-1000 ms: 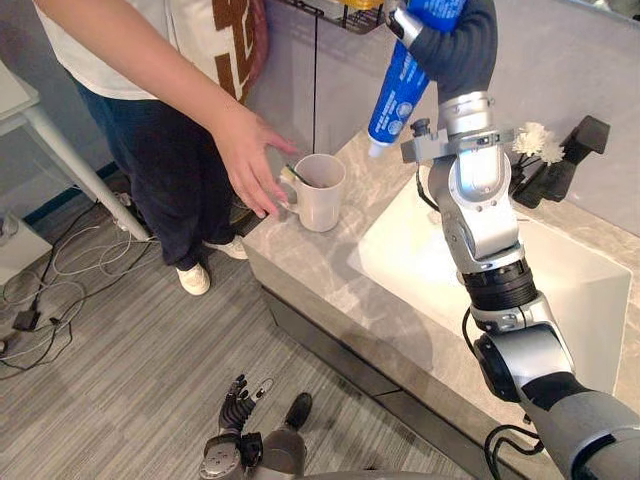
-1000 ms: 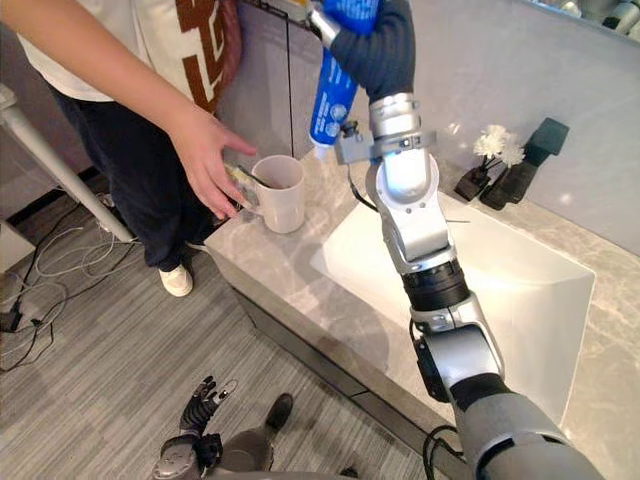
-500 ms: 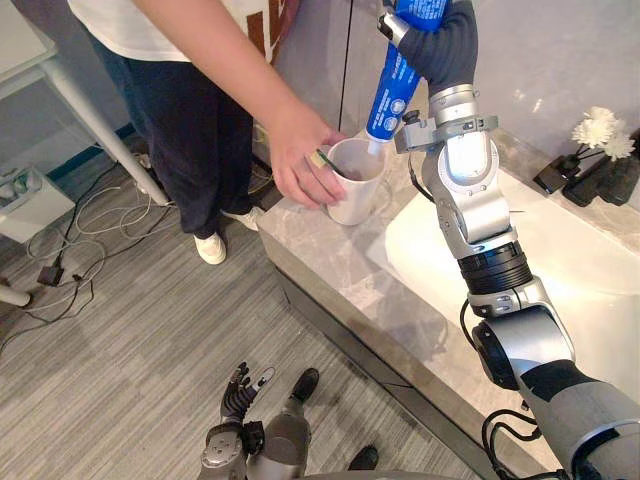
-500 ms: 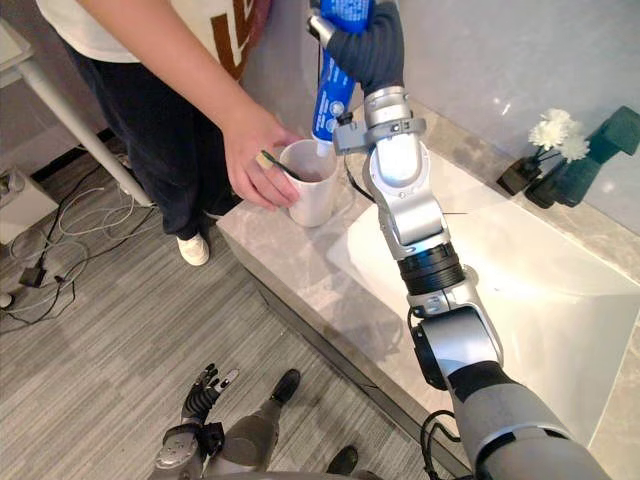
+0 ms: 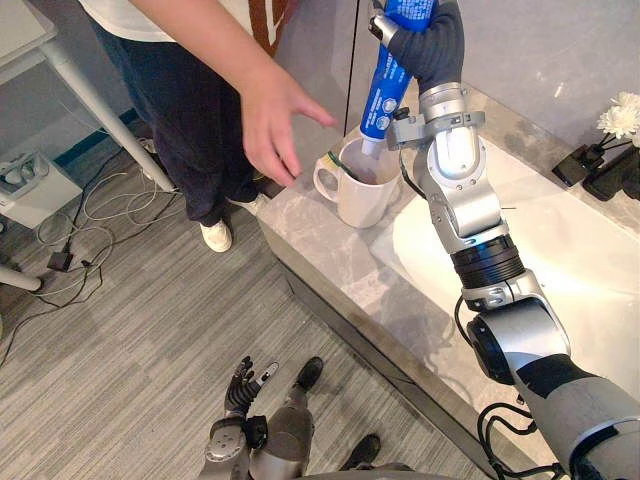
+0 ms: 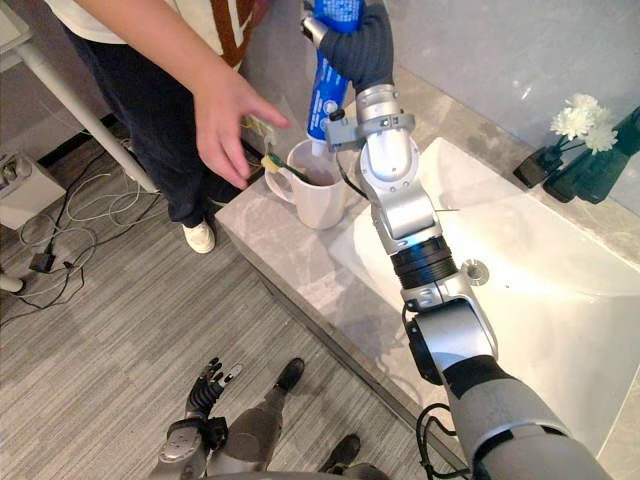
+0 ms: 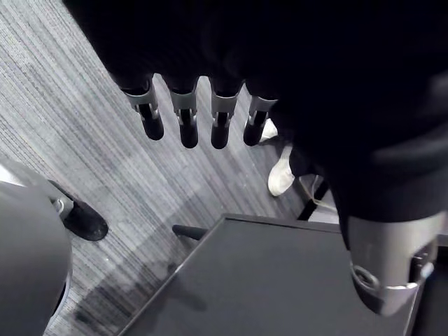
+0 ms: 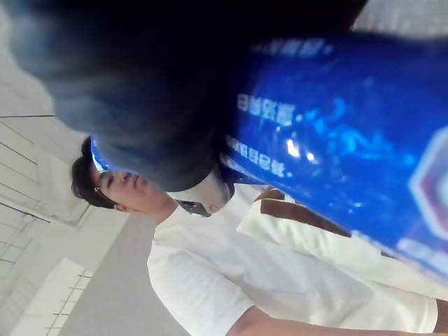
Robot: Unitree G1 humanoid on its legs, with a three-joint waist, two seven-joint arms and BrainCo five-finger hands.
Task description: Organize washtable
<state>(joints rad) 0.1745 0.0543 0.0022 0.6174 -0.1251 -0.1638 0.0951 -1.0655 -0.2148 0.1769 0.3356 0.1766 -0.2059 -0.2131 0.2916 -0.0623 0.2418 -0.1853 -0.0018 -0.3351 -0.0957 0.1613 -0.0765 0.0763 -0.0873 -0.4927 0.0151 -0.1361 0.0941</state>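
Observation:
My right hand is raised over the washtable's left end, shut on a blue toothpaste tube that hangs upright. The tube's white lower end dips into a white mug on the marble counter. A toothbrush leans out over the mug's left rim. The tube's blue wall also shows close up in the right wrist view. My left hand hangs low over the floor, its fingers straight and holding nothing.
A person stands at the counter's left end with an open hand hovering just left of the mug. The white sink basin lies to the right. White flowers and a dark green bottle stand at the back right.
The person's hand has let go of the mug and lifted away to the left. The tube's lower end has sunk into the mug. The camera has shifted.

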